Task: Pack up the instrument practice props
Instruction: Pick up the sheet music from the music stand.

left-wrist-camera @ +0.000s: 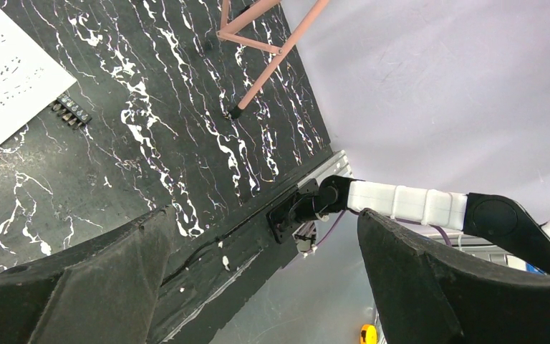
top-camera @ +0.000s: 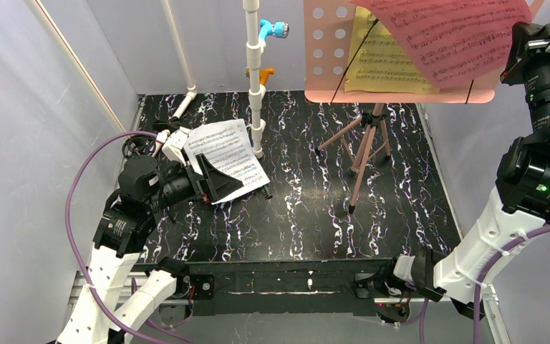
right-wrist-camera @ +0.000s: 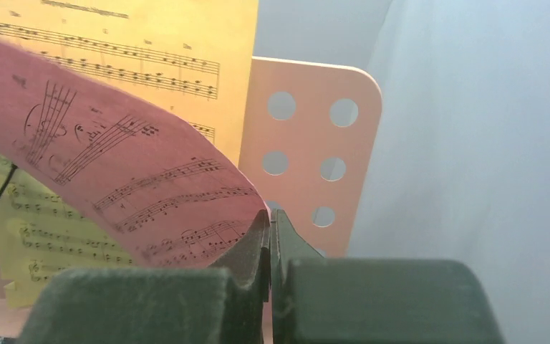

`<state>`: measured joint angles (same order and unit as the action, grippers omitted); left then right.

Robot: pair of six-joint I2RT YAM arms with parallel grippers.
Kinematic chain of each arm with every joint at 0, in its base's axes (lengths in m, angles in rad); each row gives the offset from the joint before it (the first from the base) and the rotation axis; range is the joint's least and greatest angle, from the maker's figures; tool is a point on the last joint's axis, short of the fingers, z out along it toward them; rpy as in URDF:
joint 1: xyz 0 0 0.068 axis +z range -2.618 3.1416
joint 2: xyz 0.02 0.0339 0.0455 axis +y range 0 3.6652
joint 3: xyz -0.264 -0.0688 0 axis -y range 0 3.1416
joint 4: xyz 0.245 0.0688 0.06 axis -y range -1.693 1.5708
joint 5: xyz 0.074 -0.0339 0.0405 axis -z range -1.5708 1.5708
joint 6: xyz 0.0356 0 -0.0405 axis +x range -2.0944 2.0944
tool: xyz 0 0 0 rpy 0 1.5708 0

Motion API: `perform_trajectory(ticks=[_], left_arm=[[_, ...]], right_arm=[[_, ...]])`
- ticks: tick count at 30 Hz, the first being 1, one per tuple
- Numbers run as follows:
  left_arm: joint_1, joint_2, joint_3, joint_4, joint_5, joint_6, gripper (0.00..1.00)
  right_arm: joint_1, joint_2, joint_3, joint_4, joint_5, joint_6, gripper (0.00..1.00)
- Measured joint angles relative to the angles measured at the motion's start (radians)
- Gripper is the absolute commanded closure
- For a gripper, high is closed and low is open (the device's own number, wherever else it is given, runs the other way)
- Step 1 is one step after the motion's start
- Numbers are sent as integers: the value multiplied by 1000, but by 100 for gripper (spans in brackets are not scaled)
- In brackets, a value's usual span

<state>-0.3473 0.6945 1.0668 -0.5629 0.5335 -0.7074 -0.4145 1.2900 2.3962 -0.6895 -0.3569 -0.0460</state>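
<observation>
The pink music stand [top-camera: 365, 143] stands on its tripod at the back right, its hole-punched desk [right-wrist-camera: 308, 136] up high. A yellow sheet-music page [top-camera: 379, 64] leans on the desk. My right gripper [right-wrist-camera: 269, 215] is shut on the corner of a pink page [right-wrist-camera: 114, 172], which curls away in front of the yellow page [right-wrist-camera: 157, 43]. A white page [top-camera: 229, 154] lies flat on the table at the left. My left gripper [top-camera: 222, 183] hovers over that page's near edge, open [left-wrist-camera: 263, 215] and holding nothing.
A white pipe frame [top-camera: 256, 79] with a blue fitting [top-camera: 276, 29] and an orange fitting [top-camera: 263, 73] rises behind the white page. A small black comb-like clip [left-wrist-camera: 70, 111] lies at that page's corner. Grey walls close in the black marbled table [top-camera: 308, 215].
</observation>
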Motion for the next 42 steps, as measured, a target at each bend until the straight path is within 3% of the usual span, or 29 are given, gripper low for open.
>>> perform_trajectory(ticks=[9,13,17,20,24,29,35,42], left_arm=[[0,2,0,1,1,0,2],[0,2,0,7,12,0,2],[0,-11,0,48,43,1,2],[0,-41,-4,105,75,6,2],[-1,-100,-44,225,124,8,2],[-27,-149,-135,438,161,2,2],[-169,-122,-158,542,141,83,2],[-475,-23,-185,573,-25,291,2]], right_arm=[[-4,-55,5,2,-151,-6,99],[-4,-94,-45,56,-304,26,99],[-5,-153,-229,264,-592,216,99],[-9,-180,-411,565,-759,478,99],[-11,-180,-529,785,-866,700,99],[-11,-208,-619,867,-916,822,99],[-11,-281,-750,918,-938,892,99],[-11,-377,-916,904,-967,895,99]])
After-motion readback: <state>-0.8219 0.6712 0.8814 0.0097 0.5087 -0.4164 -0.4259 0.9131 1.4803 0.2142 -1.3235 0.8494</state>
